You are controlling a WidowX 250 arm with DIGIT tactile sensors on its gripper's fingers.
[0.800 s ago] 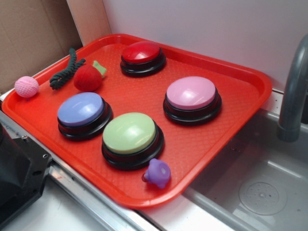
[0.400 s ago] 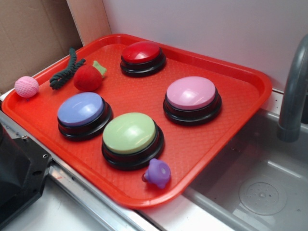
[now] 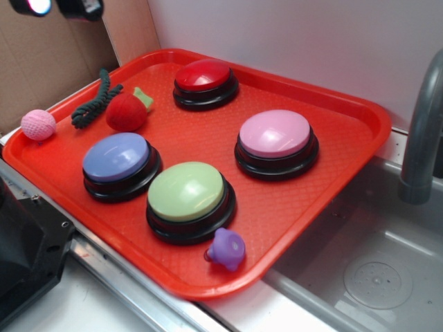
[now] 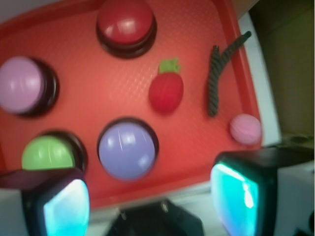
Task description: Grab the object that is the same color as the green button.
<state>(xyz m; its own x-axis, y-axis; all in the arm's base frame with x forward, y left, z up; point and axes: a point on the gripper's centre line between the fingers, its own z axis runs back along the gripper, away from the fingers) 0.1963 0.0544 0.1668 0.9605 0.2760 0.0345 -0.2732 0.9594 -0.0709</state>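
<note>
Fingers [image 4: 66, 209] of your gripper [image 4: 147, 201] stand wide apart and hold nothing, high above the near edge of the red tray [image 3: 325, 200]. You can now see the gripper in the top left corner of the outside view; before, it was not there, and it is cut off. The green button [image 3: 185, 191] sits near. The green rope [image 3: 93, 102] lies far left, beside the strawberry [image 3: 127, 112]. The wrist view is blurry.

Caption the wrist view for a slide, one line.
Open gripper above a red tray of four buttons, with the green rope beside a plush strawberry and pink ball.
</note>
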